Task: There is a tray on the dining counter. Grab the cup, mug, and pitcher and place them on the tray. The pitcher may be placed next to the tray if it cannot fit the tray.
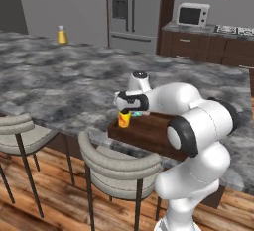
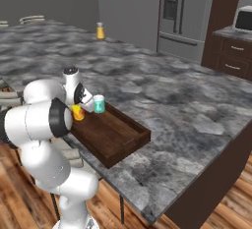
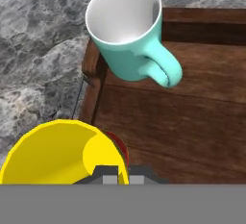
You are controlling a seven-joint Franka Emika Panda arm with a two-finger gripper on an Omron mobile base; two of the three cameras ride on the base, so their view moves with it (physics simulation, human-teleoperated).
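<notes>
yellow bottle point(image 1: 61, 35): upright, far counter edge | refrigerator point(image 1: 133, 12): steel, rear wall | microwave point(image 1: 193, 14): on dark cabinet run | stools point(image 1: 119, 168): grey-cushioned, wood floor

My tool point(image 3: 118, 174) is clamped on the rim of the cup point(image 3: 62, 153), a small handleless yellow tumbler with a red mark on its side; it stands upright at the tray's corner. The mug point(image 3: 132, 35), teal outside and white inside, stands upright inside the tray point(image 3: 182, 122) in the same corner region, just beside the cup, handle toward the tray's middle. The tray is dark brown wood, rectangular, low-rimmed, resting near the edge of the grey-and-black marbled worktop point(image 2: 162, 95).
</notes>
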